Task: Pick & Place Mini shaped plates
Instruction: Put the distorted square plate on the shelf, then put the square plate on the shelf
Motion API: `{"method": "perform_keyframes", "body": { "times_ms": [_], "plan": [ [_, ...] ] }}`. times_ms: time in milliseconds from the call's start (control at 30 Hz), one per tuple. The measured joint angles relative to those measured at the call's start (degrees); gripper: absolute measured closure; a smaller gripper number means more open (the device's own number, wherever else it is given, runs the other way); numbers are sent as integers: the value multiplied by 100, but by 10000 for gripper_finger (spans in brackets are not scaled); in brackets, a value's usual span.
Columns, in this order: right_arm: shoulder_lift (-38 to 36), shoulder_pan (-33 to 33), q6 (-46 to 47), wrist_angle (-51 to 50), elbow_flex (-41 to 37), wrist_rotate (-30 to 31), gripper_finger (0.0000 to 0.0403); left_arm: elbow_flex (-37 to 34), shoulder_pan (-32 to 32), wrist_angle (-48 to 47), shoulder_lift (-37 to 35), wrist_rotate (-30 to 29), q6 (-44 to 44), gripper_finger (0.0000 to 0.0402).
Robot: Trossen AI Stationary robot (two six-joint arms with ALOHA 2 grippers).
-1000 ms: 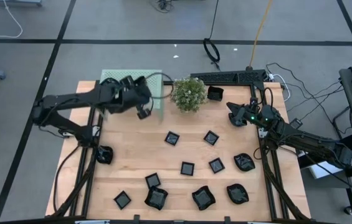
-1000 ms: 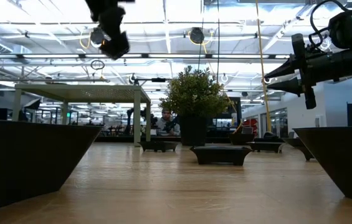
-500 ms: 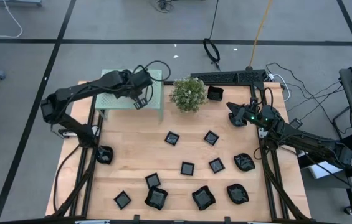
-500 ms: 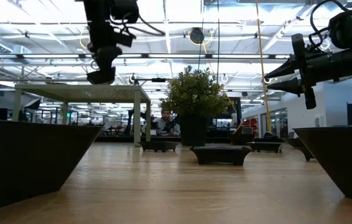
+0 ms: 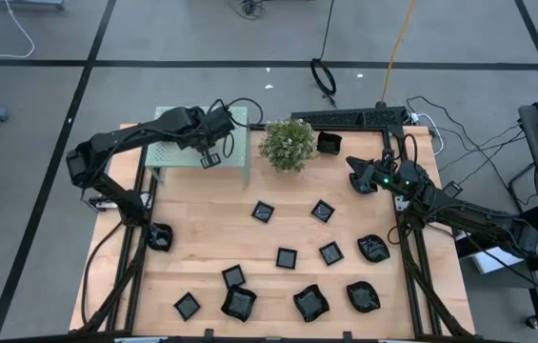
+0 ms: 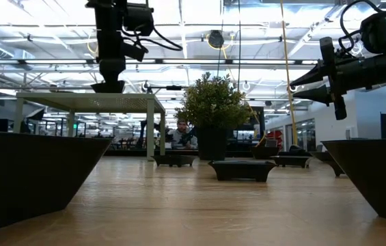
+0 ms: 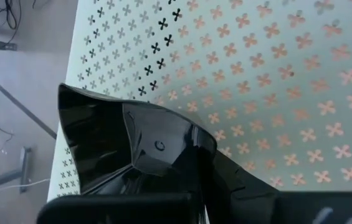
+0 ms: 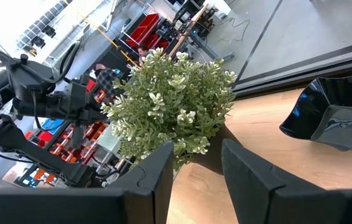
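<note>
My left gripper [image 5: 209, 154] hangs over the pale green perforated stand [image 5: 178, 151] at the table's far left, shut on a black wavy-rimmed mini plate [image 7: 119, 146]. In the low view this plate [image 6: 108, 87] sits just above the stand's top [image 6: 76, 96]. Several other black mini plates lie flat on the wooden table, among them square ones [image 5: 263, 212] and wavy ones [image 5: 309, 303]. My right gripper [image 8: 197, 149] waits open above the table's far right [image 5: 356, 177], facing the potted plant [image 5: 288, 143]. My left gripper holds the wavy plate by its rim [image 7: 191, 152] on the side nearest the fingers, coming from above and pointing down. The gripper body hides the exact place of contact. The plate sticks out below the fingers, tilted, over the stand's top; whether it touches the stand I cannot tell.
The leafy plant in a black pot stands at the far middle, next to the stand's right edge. A wavy plate [image 5: 329, 143] lies right of it. One plate [image 5: 160, 237] sits at the table's left edge. Bare wood lies between the stand and the plates.
My left gripper has carried the wavy plate from beside the stand's right edge toward the far left, over the stand's top, and has come down close to it. It has turned about on the way. The right arm has kept still.
</note>
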Motion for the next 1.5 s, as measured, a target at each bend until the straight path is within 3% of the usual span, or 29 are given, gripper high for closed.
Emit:
{"method": "perform_keyframes", "body": {
  "times_ms": [633, 800, 967, 1033, 1133, 1300, 1400, 1500],
  "plan": [
    [0, -1, -1, -2, 0, 0, 280, 0, -276, -83, -2, -52, -774, 247],
    [0, 0, -1, -2, 0, 0, 280, 183, -481, -148, -2, -109, -537, 235],
    [0, -1, -2, -2, 0, 0, 280, 803, -676, -207, -2, -900, -651, 240],
    [0, -1, -1, -2, 0, 0, 280, 1123, -766, -200, -4, -929, -913, 245],
    [0, -1, 0, -1, 0, 0, 280, 1591, -940, -148, -11, -504, -1825, 251],
    [0, -1, -2, -2, 0, 0, 280, 1862, -1323, 156, -17, 1392, -3347, 258],
    [0, -1, 0, -2, 0, 0, 280, 1862, -1607, 66, -13, 2480, -3685, 261],
    [0, -1, -1, 0, 0, 0, 280, 1752, -2023, -227, -13, 2876, -3961, 261]
  ]
}}
